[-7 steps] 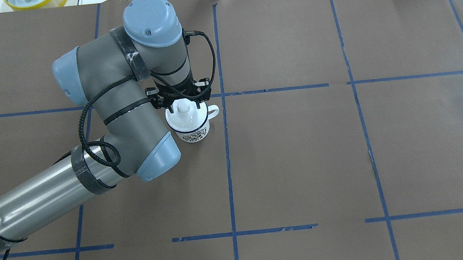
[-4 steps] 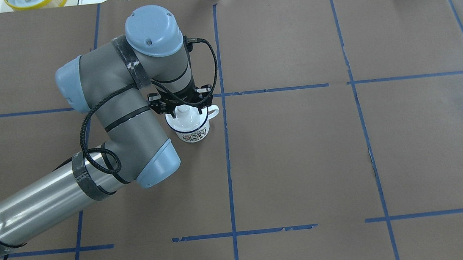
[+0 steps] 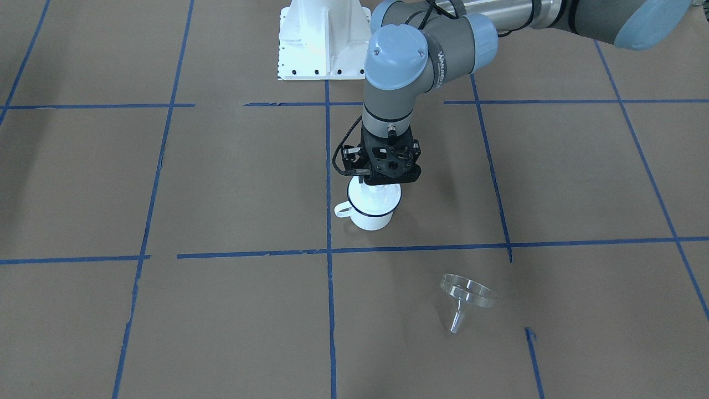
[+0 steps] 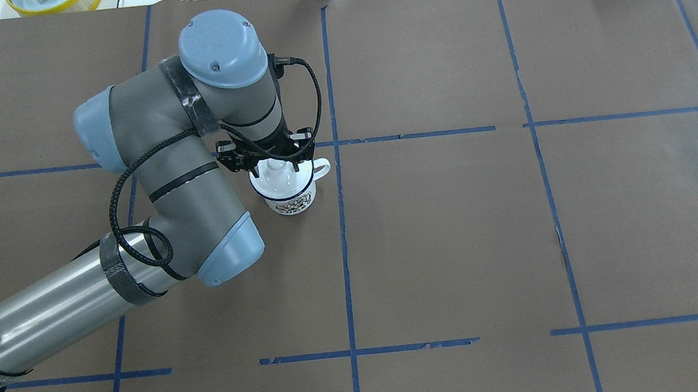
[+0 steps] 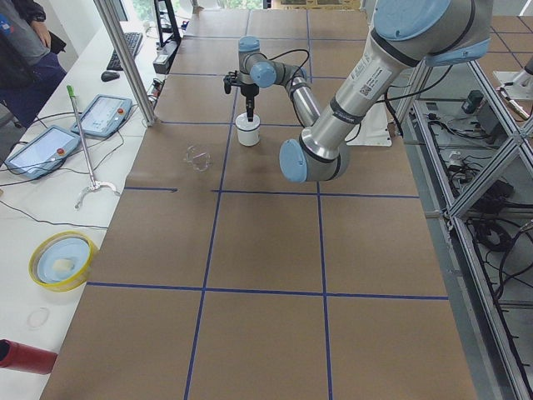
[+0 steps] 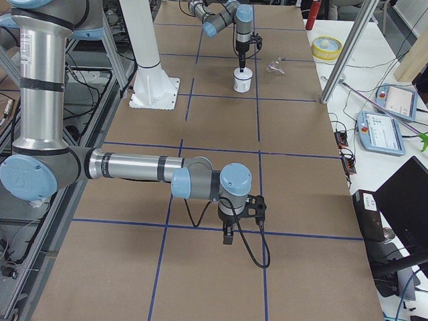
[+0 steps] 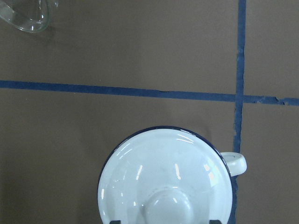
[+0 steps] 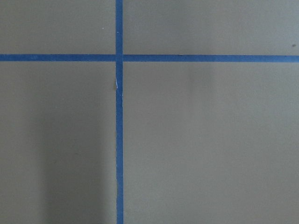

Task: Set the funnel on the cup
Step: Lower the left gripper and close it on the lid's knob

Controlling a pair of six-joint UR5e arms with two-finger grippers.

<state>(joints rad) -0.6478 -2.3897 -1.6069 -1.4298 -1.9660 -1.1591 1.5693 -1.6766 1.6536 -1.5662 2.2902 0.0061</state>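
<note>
The cup (image 3: 370,217) is a white mug with a dark blue rim and stands near the table's middle, also seen in the overhead view (image 4: 290,198). A round white lid (image 7: 163,172) with a knob lies on it. My left gripper (image 3: 382,185) hangs straight down over the lid, its open jaws on either side of the knob without touching it. The clear funnel (image 3: 468,293) lies on its side on the table, apart from the cup on the operators' side, and shows at the left wrist view's top left corner (image 7: 28,16). My right gripper (image 6: 227,237) points down at bare table far away; it is open.
The white robot base plate (image 3: 324,39) stands behind the cup. A yellow bowl (image 5: 60,260) and a red bottle (image 5: 21,354) lie beyond the table's far edge. A metal post (image 5: 125,58) stands at that edge. Blue tape lines grid the brown table.
My left gripper has barely moved over the lid, and its jaws still flank the knob. The cup, lid and funnel have not moved.
</note>
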